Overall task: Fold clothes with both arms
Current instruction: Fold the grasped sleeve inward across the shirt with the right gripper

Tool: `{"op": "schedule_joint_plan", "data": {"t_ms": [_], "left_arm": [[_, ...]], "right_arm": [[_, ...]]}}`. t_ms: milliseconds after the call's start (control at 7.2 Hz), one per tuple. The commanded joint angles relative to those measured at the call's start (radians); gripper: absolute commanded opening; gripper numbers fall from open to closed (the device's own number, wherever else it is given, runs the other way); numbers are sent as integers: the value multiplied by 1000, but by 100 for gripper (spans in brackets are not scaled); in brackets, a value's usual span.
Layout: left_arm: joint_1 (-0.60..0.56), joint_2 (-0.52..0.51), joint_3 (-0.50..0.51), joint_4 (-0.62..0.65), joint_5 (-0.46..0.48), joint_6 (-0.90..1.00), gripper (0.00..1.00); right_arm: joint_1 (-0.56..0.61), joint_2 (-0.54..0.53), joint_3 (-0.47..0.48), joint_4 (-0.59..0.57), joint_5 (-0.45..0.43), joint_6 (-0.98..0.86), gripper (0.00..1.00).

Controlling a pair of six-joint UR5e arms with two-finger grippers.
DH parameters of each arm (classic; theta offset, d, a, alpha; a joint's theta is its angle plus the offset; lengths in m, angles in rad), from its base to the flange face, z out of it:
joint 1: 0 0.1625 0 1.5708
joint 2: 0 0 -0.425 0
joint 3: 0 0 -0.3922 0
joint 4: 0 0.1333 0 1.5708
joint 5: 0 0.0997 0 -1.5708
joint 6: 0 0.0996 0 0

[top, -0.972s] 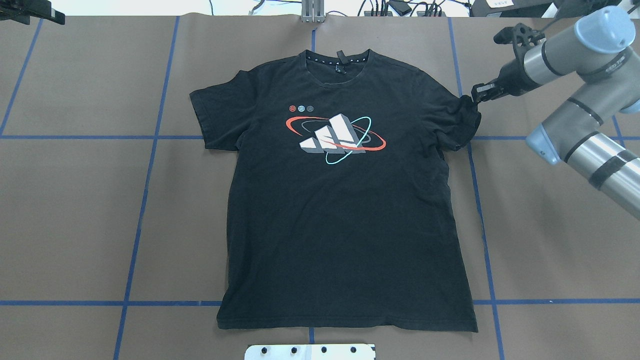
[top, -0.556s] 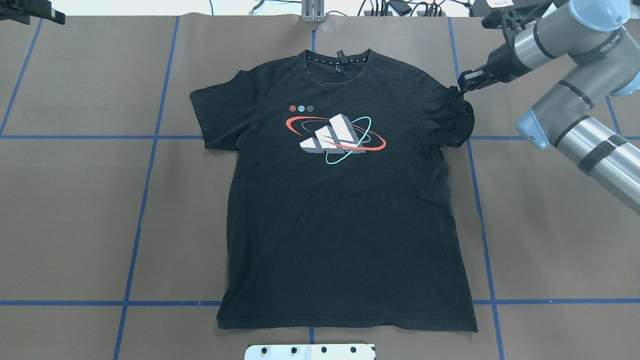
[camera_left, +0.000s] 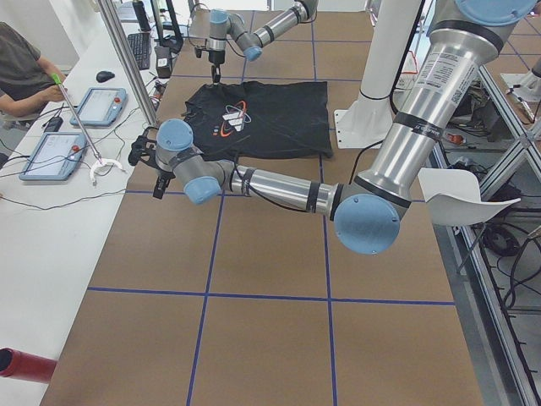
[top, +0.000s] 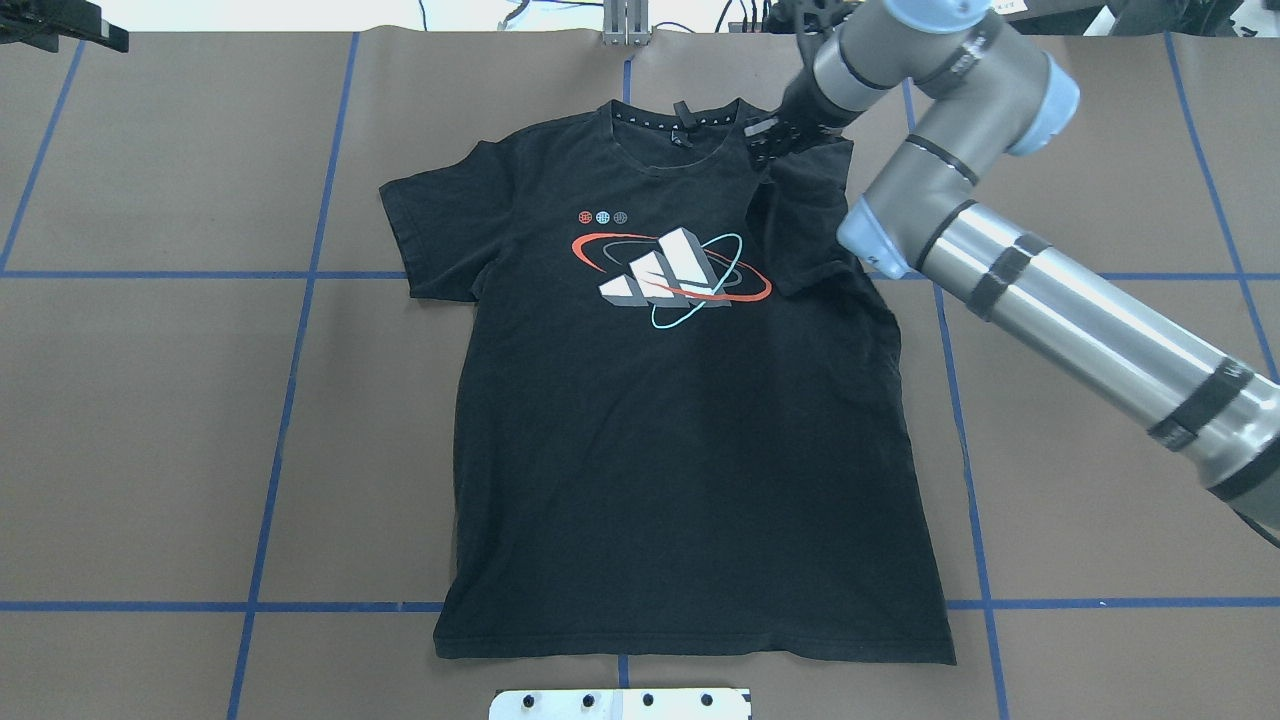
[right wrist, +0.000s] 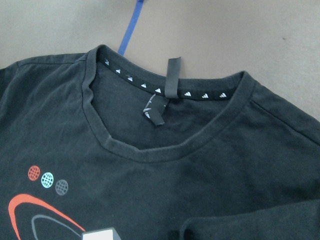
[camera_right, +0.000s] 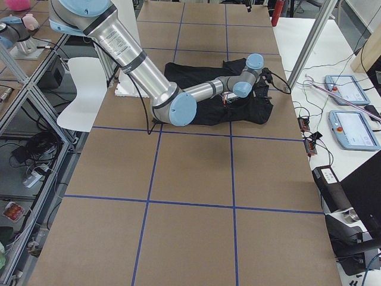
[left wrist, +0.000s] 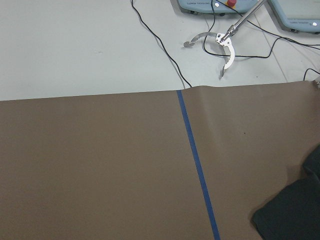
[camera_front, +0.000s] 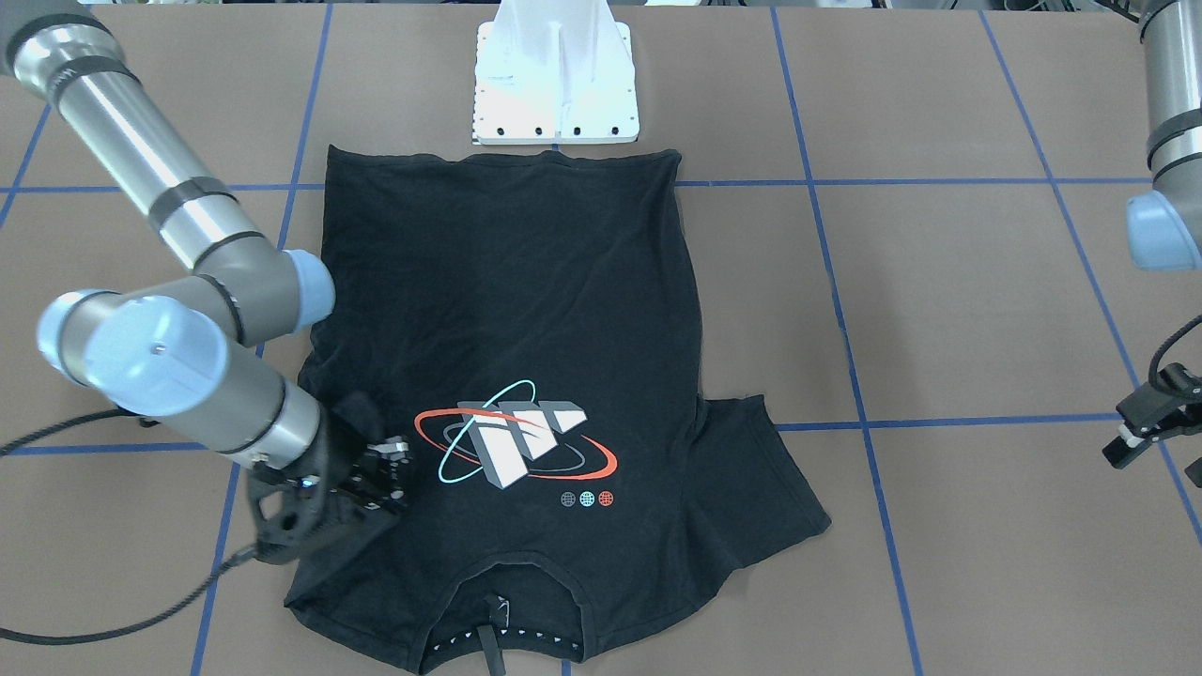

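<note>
The black T-shirt (top: 680, 420) lies flat, print side up, collar at the far edge. My right gripper (top: 765, 150) is shut on the shirt's right sleeve (top: 795, 225) and holds it raised over the right shoulder, next to the collar. The sleeve is doubled inward over the chest, and its edge reaches the graphic. The front view shows this gripper (camera_front: 390, 474) pinching bunched cloth. The right wrist view looks down on the collar (right wrist: 165, 92). My left gripper (camera_front: 1132, 432) is open and empty, off the shirt beyond the left sleeve (top: 425, 235). It also shows in the overhead view (top: 60, 25).
The white pedestal base (camera_front: 556, 84) stands at the near edge below the hem. Blue tape lines (top: 290, 400) grid the brown table. Cables and a bracket (top: 625, 25) line the far edge. An operator's desk with control tablets (camera_left: 51, 156) lies beyond it.
My right gripper has carried the right sleeve leftward, from beside the shirt's right edge to over the shoulder near the collar. The sleeve is now folded inward. The left arm has not moved.
</note>
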Motion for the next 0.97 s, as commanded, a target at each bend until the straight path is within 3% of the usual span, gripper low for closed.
{"op": "schedule_joint_plan", "data": {"t_ms": [0, 139, 278, 417, 834], "left_arm": [[0, 0, 1, 0, 1, 0, 100], [0, -2, 1, 0, 1, 0, 100], [0, -2, 1, 0, 1, 0, 100], [0, -2, 1, 0, 1, 0, 100], [36, -11, 6, -15, 5, -40, 100]], "right_arm": [[-27, 58, -67, -3, -64, 5, 0], [-29, 58, -67, -3, -67, 5, 0], [-29, 58, -67, -3, -67, 5, 73], [-30, 58, -65, -3, -69, 10, 100], [18, 59, -29, -3, -31, 168, 100]]}}
